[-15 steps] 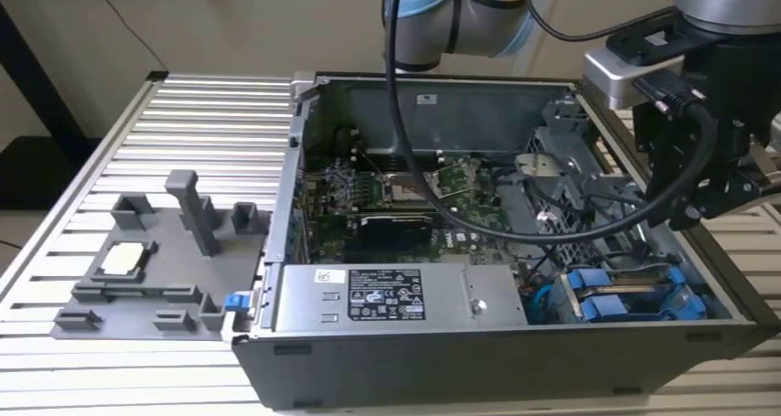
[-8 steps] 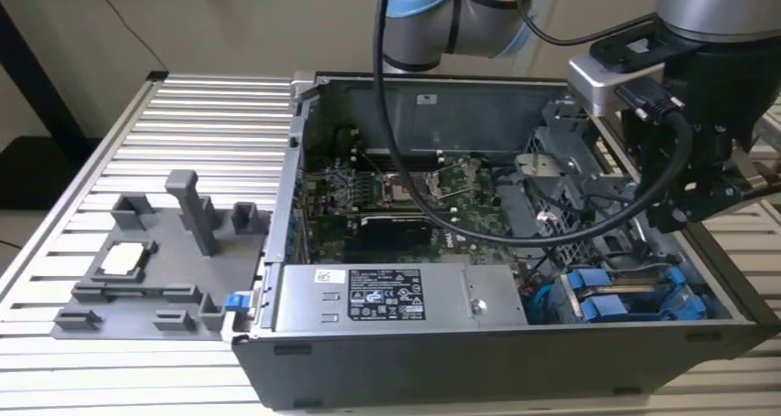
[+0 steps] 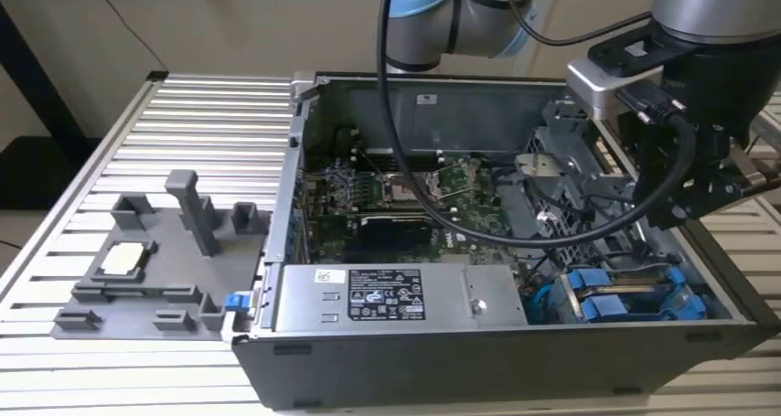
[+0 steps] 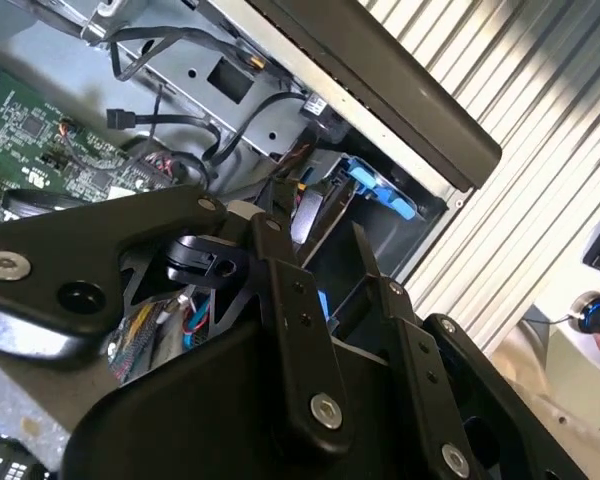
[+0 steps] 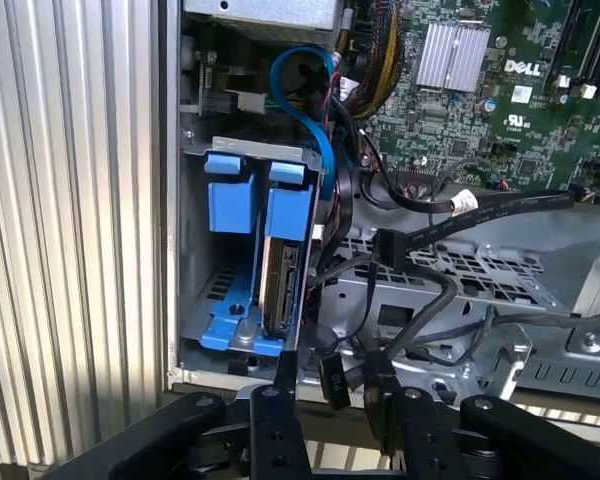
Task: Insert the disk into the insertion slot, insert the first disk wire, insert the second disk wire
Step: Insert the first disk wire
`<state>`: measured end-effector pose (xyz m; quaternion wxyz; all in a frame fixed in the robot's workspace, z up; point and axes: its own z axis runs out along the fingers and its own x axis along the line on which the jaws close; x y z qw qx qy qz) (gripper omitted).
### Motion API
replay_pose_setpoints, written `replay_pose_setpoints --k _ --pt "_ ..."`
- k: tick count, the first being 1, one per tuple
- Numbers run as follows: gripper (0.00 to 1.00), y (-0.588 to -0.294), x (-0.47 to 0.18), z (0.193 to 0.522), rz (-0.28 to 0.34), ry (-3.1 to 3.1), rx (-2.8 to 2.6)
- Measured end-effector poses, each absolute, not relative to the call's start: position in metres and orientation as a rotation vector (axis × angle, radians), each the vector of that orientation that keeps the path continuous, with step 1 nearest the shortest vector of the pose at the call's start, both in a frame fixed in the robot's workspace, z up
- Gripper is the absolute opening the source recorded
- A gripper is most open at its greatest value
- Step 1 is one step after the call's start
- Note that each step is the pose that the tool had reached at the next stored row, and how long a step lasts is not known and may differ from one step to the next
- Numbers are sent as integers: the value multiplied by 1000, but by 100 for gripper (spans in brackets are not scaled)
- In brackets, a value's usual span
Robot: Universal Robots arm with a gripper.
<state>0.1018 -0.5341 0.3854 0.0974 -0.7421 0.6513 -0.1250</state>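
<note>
The disk [image 5: 278, 285], silver-grey in its blue carrier, stands inside the insertion slot [image 5: 195, 300], a grey metal bay at the case's corner, with its connector edge facing out. Beside it sits a second blue carrier [image 5: 230, 195]. In the exterior view the disk [image 3: 616, 306] is at the case's front right, below my gripper [image 3: 690, 206]. My gripper [image 5: 330, 365] hangs just off the disk's open end, fingers [image 5: 287, 372] apart. A black wire connector [image 5: 332, 378] lies between them; contact cannot be told. Another black disk wire [image 5: 390, 243] ends loose close by. The gripper [image 4: 320, 225] also looms over the bay in the second wrist view.
A blue cable [image 5: 315, 120] loops above the bay. The perforated grey cage [image 5: 450, 275] and a tangle of black cables crowd one side, beyond them the green motherboard [image 3: 403, 192]. The grey power-supply box [image 3: 390, 295] borders the bay. A grey parts fixture [image 3: 159, 261] stands on the ribbed table [image 3: 73, 206].
</note>
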Motion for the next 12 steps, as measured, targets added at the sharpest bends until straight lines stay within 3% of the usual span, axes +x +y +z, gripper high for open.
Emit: replay_pose_setpoints --k 12 --pt "40 -535 105 383 -370 1928 -2197"
